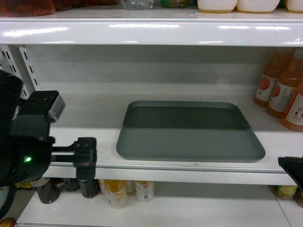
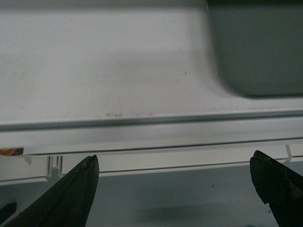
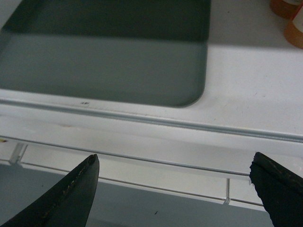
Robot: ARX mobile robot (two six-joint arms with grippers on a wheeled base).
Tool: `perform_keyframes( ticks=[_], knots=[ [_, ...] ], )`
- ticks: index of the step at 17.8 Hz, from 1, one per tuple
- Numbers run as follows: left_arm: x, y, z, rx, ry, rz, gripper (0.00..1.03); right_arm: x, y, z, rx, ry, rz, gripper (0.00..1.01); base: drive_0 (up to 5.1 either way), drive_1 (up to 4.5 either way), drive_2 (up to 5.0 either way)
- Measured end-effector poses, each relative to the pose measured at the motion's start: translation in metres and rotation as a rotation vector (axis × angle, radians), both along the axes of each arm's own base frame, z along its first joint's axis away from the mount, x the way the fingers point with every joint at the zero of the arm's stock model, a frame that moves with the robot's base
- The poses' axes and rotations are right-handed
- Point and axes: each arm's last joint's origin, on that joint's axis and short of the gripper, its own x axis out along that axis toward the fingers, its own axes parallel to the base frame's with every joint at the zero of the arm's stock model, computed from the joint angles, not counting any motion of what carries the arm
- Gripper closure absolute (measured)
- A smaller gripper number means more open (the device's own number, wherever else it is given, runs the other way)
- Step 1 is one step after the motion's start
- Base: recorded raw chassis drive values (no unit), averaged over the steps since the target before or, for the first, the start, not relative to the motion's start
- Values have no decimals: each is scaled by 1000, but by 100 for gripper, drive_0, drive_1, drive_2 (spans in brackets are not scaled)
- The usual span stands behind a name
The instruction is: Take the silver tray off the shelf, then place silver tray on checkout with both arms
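Silver tray (image 1: 189, 132) lies flat on the white shelf (image 1: 85, 116), its near long edge close behind the shelf's front lip, and nothing rests in it. Orange-capped juice bottles (image 1: 284, 90) stand on the same board just to its right, apart from the rim.

Left gripper (image 1: 86, 158) hangs in front of the lip, to the left of the tray and clear of it; its wrist view shows the fingers (image 2: 71, 194) spread wide with only the shelf edge between them, and the tray's near left corner at upper right. Right gripper (image 3: 175, 189) is likewise in front of the lip by the tray's right corner, its fingers (image 3: 277, 187) wide apart and holding nothing.

On the shelf below stand dark bottles (image 1: 47, 189) and pale cans (image 1: 125, 189).
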Motion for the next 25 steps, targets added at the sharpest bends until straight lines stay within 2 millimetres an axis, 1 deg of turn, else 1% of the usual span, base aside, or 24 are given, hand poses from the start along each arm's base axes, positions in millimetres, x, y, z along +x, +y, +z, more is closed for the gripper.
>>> perform_keyframes(
  ticks=[1,2,3,6,7,11,12,16,20,22,23,24,25],
  knots=[
    [14,-7,-3,2,5,-10,5,14,-1,-2,6,14,-12,3,0,0,0],
    [25,-12,-5,1,12,-18,5,23,-1,-3,4,14,-18,3,0,0,0],
    [37,-18,-9,-1,22,-26,5,37,-1,-4,8,17,-26,3,0,0,0],
    [66,-33,-14,2,22,-32,5,68,0,-7,0,17,-55,3,0,0,0],
    [76,-38,-16,-1,20,-33,5,79,3,-10,-1,20,-63,3,0,0,0],
    [100,-47,-29,3,46,-17,5,113,16,-27,-7,61,-77,3,0,0,0],
    [103,-48,-34,8,64,-13,5,122,17,-33,-20,74,-91,3,0,0,0],
    [115,-51,-44,21,100,-3,5,146,16,-51,-53,123,-128,3,0,0,0],
    [123,-52,-46,16,108,10,5,172,14,-69,-68,178,-154,3,0,0,0],
    [124,-53,-49,17,115,10,5,181,12,-75,-74,216,-163,3,0,0,0],
    [124,-54,-48,17,128,4,5,184,12,-74,-71,223,-160,3,0,0,0],
    [126,-55,-47,15,133,3,5,187,10,-73,-72,225,-165,11,0,0,0],
    [126,-56,-47,18,165,-2,9,193,9,-75,-63,252,-162,26,0,0,0]
  ],
)
